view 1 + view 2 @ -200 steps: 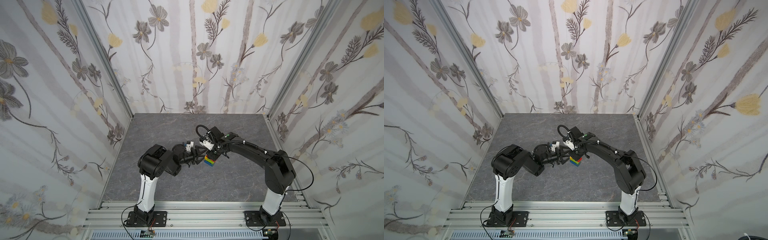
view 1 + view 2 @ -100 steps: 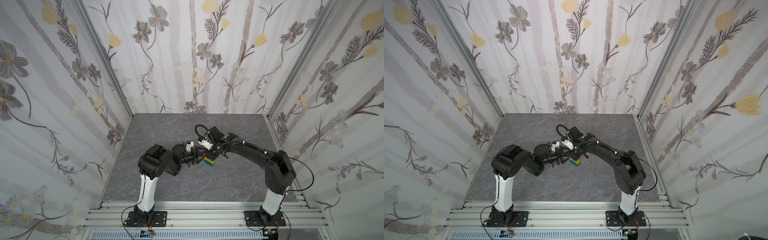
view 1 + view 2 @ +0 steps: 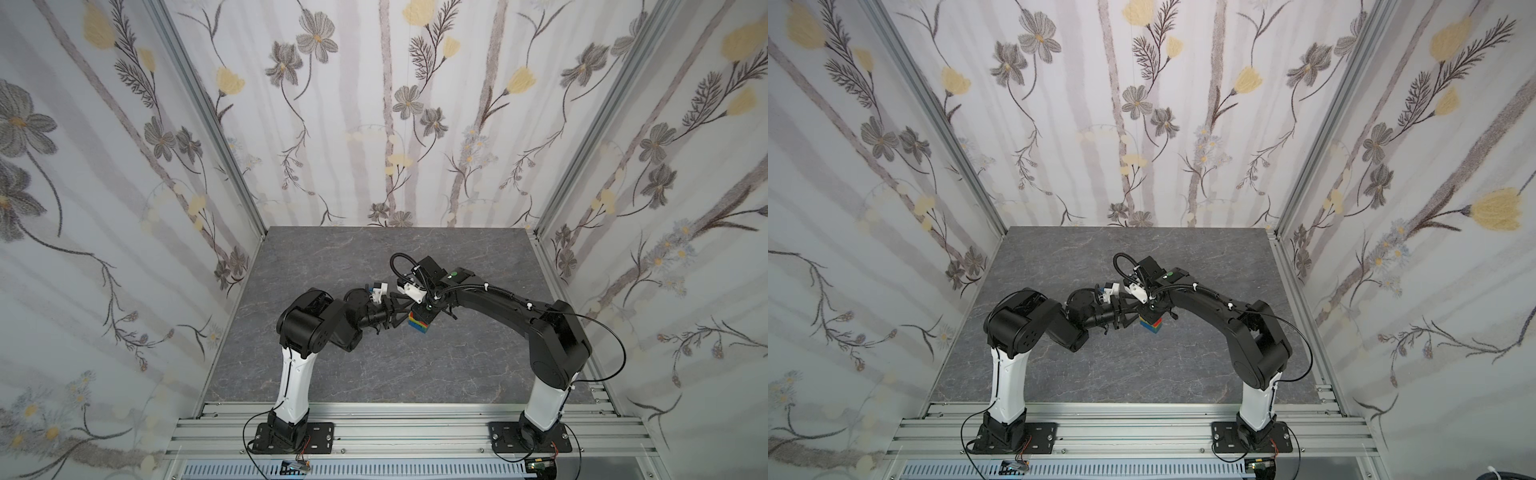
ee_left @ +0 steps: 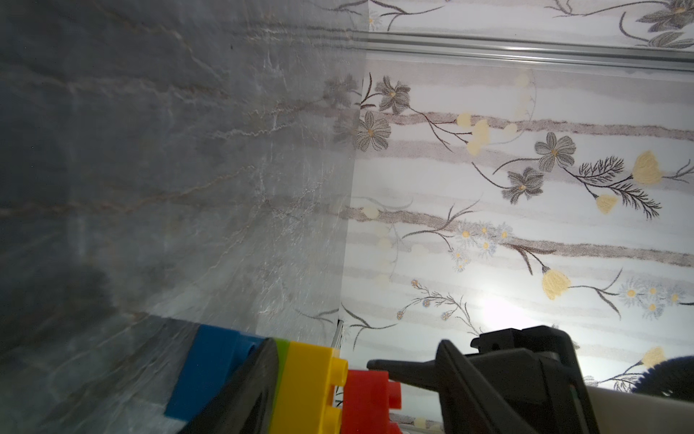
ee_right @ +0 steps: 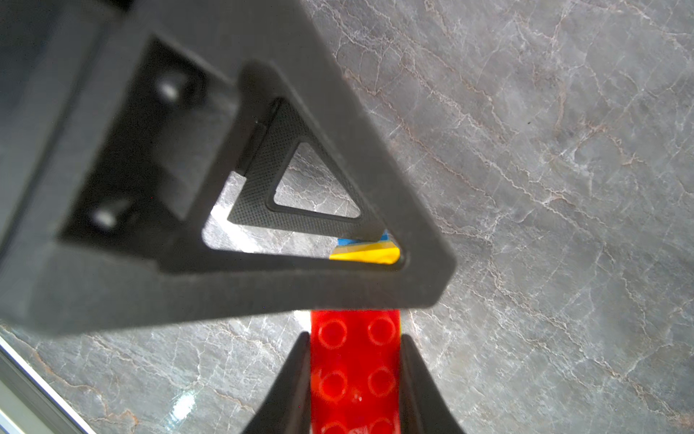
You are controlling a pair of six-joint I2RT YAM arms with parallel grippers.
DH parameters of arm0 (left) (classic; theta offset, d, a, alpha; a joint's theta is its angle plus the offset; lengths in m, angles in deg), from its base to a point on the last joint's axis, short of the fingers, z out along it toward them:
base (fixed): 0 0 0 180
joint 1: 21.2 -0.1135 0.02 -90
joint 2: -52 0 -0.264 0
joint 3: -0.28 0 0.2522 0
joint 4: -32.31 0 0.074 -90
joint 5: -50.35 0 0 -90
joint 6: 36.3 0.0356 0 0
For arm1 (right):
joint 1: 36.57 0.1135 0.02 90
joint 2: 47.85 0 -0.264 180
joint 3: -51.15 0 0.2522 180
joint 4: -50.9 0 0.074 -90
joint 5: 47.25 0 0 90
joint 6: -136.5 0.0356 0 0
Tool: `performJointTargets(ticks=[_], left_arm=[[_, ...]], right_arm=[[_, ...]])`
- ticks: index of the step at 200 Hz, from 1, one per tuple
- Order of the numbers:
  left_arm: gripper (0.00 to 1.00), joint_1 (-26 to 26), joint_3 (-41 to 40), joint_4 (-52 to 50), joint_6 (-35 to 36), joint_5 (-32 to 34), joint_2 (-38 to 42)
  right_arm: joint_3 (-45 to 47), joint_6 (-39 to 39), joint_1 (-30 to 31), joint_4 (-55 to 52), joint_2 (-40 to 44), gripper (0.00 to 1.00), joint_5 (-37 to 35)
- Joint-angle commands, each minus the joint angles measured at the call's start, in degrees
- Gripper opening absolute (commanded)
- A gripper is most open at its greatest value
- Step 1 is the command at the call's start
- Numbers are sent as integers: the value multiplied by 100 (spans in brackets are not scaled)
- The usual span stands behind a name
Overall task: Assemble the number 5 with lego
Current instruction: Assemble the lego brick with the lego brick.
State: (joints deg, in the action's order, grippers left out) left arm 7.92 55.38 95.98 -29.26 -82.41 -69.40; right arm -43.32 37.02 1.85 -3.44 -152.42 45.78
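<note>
The lego stack (image 3: 419,324) (image 3: 1151,325) sits mid-table between both arms, layered blue (image 4: 204,372), lime green, yellow (image 4: 304,383), red (image 4: 366,398). The blue end faces the table. My right gripper (image 5: 355,338) (image 3: 426,309) reaches down from above and is shut on the red brick (image 5: 355,375), one finger on each long side. My left gripper (image 4: 356,360) (image 3: 405,313) comes in from the left and stands open astride the stack. One of its fingers (image 4: 244,390) lies against the green and blue layers; the other finger (image 5: 263,282) hangs just over the red brick's end, with a small gap.
Grey marbled table (image 3: 374,365) with flowered walls on three sides and an aluminium rail (image 3: 395,424) at the front. The two arms nearly touch at the wrists over the stack.
</note>
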Motion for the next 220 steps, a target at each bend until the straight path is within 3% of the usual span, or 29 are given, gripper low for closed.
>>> performJointTargets(ticks=[1,53,103,220], left_arm=[[70,-18,4,330,-212,-173,-24],[66,-14,35,334,-230,-224,-42],[75,-22,-23,84,-103,-326,29],[76,42,1,-29,-3,-469,81]], right_arm=[[13,6,8,87,52,9,-4],[13,-8,4,102,185,9,-23],[27,-14,7,103,218,9,-6],[28,-23,8,101,208,9,30]])
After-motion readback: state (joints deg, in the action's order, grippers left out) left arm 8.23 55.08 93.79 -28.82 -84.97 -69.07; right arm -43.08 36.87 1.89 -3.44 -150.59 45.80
